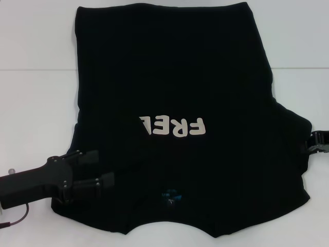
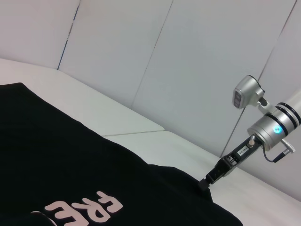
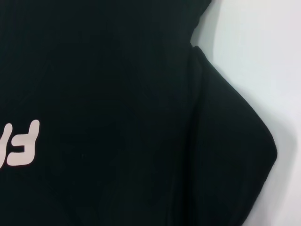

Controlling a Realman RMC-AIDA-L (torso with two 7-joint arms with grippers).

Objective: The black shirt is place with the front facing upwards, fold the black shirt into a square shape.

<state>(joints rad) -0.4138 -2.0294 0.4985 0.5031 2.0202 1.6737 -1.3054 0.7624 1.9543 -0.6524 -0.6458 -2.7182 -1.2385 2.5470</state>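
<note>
The black shirt (image 1: 175, 77) lies flat on the white table, collar nearest me, with its small blue neck label (image 1: 169, 195) showing. Its pale letters (image 1: 172, 125) read "FRE" and part of another letter; a fold of fabric from the left covers the rest. My left gripper (image 1: 99, 169) is open and empty over the shirt's near left shoulder. My right gripper (image 1: 314, 141) is at the edge of the right sleeve; it also shows in the left wrist view (image 2: 207, 182), with its tip touching the fabric edge. The right wrist view shows the sleeve (image 3: 230, 141) and one letter.
The white table (image 1: 31, 92) extends on both sides of the shirt. Pale wall panels (image 2: 188, 70) rise behind the table's far edge. A thin cable (image 1: 13, 221) hangs by my left arm at the near left corner.
</note>
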